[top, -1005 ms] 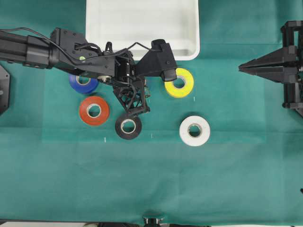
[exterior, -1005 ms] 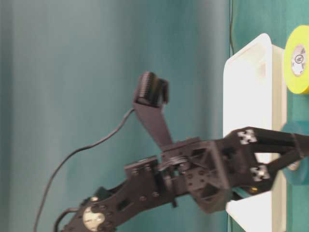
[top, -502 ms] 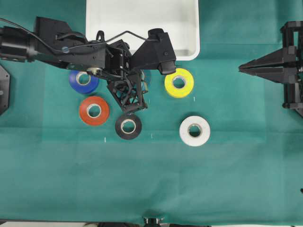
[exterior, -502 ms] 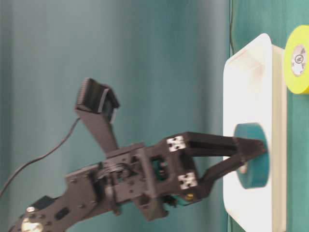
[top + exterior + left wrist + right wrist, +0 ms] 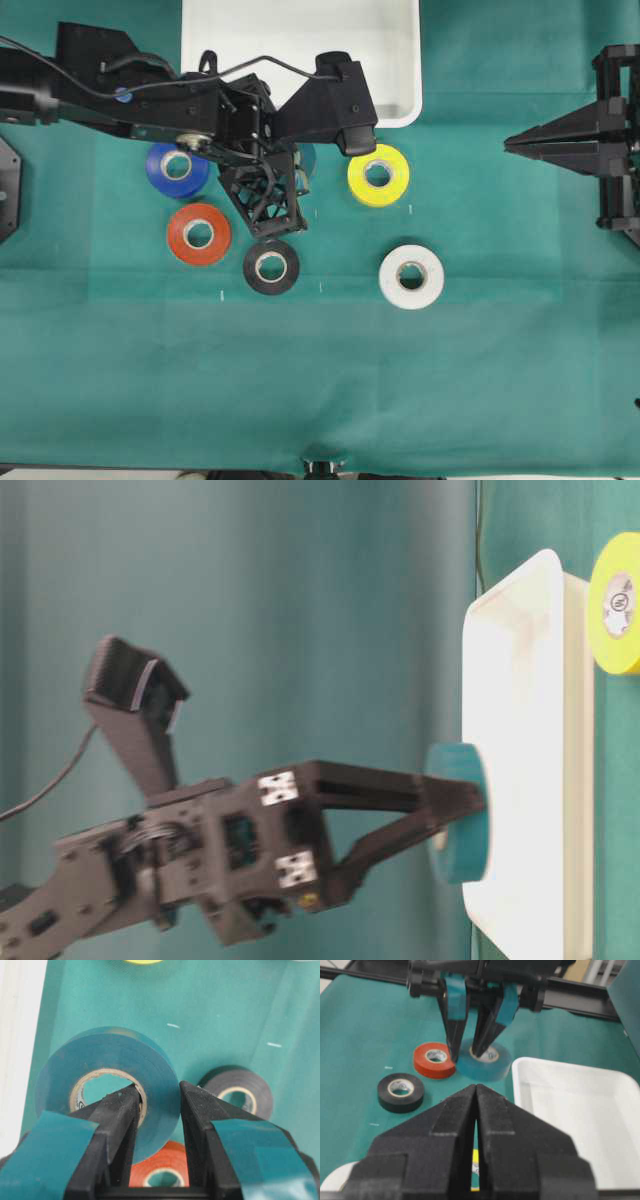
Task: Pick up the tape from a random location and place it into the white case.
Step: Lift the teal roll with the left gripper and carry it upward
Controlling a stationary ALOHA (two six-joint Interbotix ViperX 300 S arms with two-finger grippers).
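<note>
Tape (image 5: 107, 1080) — the teal roll with the pale core — sits pinched in the left gripper (image 5: 157, 1105): one finger passes through the core hole, the other presses the outer face, so the jaws are clamped on the roll's wall. In the table-level view the roll (image 5: 458, 812) is lifted clear of the cloth and hangs beside the rim of the white case (image 5: 520, 750), not inside it. From above it shows only as a teal sliver (image 5: 305, 158) under the arm's black body, just below the case's front edge (image 5: 300, 60).

Beneath the held roll the left wrist view shows the black roll (image 5: 239, 1094) to the right and the orange roll (image 5: 161, 1174) partly covered below; a yellow edge (image 5: 142, 961) peeks in at the top.

Spread on the green cloth (image 5: 330, 380) in the overhead view are the blue roll (image 5: 176, 168) half under the left arm, the orange roll (image 5: 198, 234), the black roll (image 5: 271, 267) just below the gripper's frame, the yellow roll (image 5: 378, 174) and the white roll (image 5: 411, 276), all lying flat and apart from one another.

Right gripper (image 5: 512, 144) rests well off at the right side of the cloth — its two fingers pressed together with nothing between them, as its own wrist view (image 5: 476, 1110) also shows
</note>
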